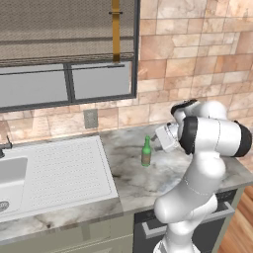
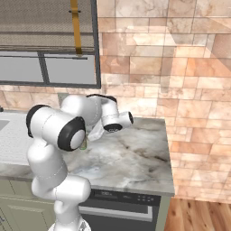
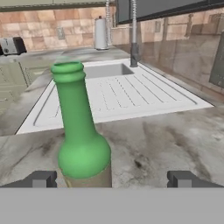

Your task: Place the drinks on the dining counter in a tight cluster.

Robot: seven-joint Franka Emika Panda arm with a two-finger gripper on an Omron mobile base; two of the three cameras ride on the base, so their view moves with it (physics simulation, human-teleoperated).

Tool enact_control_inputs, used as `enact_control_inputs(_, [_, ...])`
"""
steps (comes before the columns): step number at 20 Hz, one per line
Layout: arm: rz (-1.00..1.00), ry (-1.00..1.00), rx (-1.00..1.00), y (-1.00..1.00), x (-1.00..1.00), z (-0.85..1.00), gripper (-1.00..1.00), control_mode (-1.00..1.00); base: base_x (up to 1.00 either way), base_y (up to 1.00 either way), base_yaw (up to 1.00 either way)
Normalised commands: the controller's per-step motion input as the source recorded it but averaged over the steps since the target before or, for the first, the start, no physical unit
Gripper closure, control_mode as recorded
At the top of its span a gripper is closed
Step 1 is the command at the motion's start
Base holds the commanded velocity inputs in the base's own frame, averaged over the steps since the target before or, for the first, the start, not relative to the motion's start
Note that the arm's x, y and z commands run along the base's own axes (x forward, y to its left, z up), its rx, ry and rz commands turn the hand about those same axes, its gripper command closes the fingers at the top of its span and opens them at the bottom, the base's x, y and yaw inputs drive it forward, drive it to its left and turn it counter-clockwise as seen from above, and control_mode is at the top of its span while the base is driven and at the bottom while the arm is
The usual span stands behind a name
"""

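Note:
One of the drinks, a slim dark green glass bottle (image 1: 146,151) with a tan label, stands upright on the marble kitchen counter (image 1: 133,183), just right of the sink's drainboard. My gripper (image 1: 157,140) is level with the bottle, close on its right side, pointing toward it. In the hand view the bottle (image 3: 83,140) rises very near, left of centre between my two fingertips (image 3: 41,178), and my gripper (image 3: 114,179) is open with nothing held. The dining counter is out of view.
A white sink (image 1: 10,178) with a ribbed drainboard (image 1: 64,168) lies left of the bottle, with the faucet (image 3: 133,39) at its back. A paper towel roll (image 3: 100,33) and a toaster (image 3: 11,45) stand farther along. The tiled wall (image 1: 197,59) backs the counter.

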Motion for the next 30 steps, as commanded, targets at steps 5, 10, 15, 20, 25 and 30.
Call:
enact_control_inputs(5, [0.06,0.00,0.00,0.04,-0.02,-0.20,-1.00,-1.00,0.00,0.00,0.00])
enact_control_inputs(10, [0.00,0.00,0.00,0.21,0.00,-0.36,-1.00,-1.00,0.00,0.00,0.00])
enact_control_inputs(15, [0.00,0.00,0.01,0.12,-0.04,-0.23,-1.00,-1.00,0.00,0.00,0.00])
enact_control_inputs(20, [0.00,-0.01,0.06,0.00,-0.20,-0.12,-1.00,-1.00,0.00,0.00,0.00])
enact_control_inputs(25, [0.00,0.00,0.05,0.00,-0.02,-0.03,-1.00,-1.00,0.00,0.00,0.00])
enact_control_inputs(30, [0.00,0.00,0.01,0.04,0.00,-0.01,-1.00,-1.00,0.00,0.00,0.00])
